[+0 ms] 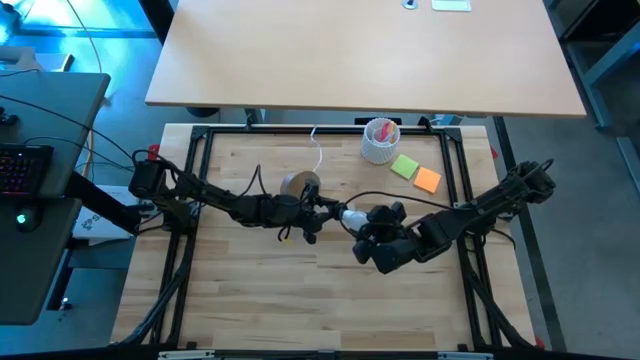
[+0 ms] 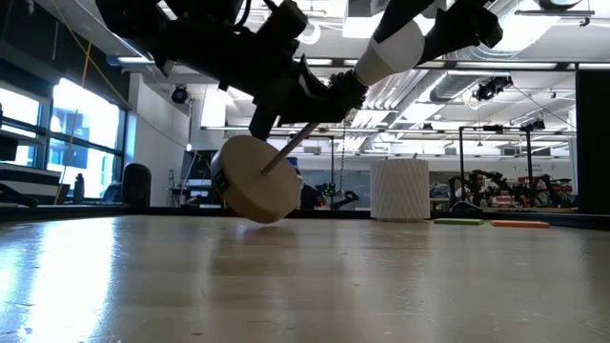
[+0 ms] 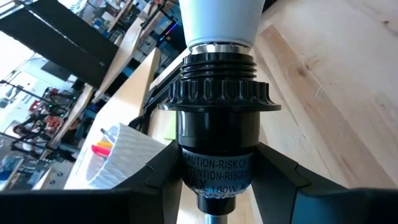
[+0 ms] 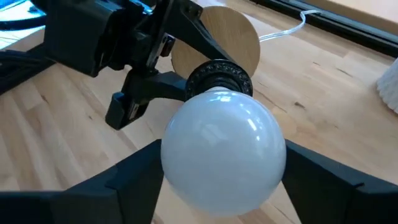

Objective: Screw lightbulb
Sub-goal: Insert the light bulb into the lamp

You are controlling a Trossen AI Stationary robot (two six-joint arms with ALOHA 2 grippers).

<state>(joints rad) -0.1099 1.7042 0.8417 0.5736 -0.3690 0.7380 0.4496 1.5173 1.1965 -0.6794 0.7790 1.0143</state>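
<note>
The white lightbulb (image 4: pixel 222 155) sits with its metal screw base (image 3: pixel 217 48) at the mouth of the black socket (image 3: pixel 217 112). The socket stands on a thin stem from the round wooden disc (image 2: pixel 255 181), and the whole stand is held tilted over mid-table. My left gripper (image 1: pixel 318 208) is shut on the socket. My right gripper (image 1: pixel 362 222) is opening around the bulb, facing the left one. The bulb also shows small in the high view (image 1: pixel 351 214). My left gripper pinches the socket's smooth lower barrel (image 3: pixel 217 167), below its ribbed collar, between its two fingers (image 3: pixel 158 180). The fingers come from the table's left, lying along the socket. The stand hangs tilted, disc low; I cannot tell whether the disc's lower rim (image 2: pixel 265 219) touches the table. My right gripper has the bulb's round glass globe (image 4: pixel 186 134) between its two opening fingers (image 4: pixel 134 180), one on each side at its widest part. The fingers come from the table's right, roughly along the bulb's axis. The bulb is clear of the table, its base end in the socket's mouth.
A white perforated cup (image 1: pixel 381 140) with pink contents stands at the far side. A green note (image 1: pixel 404 166) and an orange note (image 1: pixel 427 180) lie beside it. A white cord (image 1: pixel 316 148) runs from the disc toward the far edge. Bare wood lies toward the near edge.
</note>
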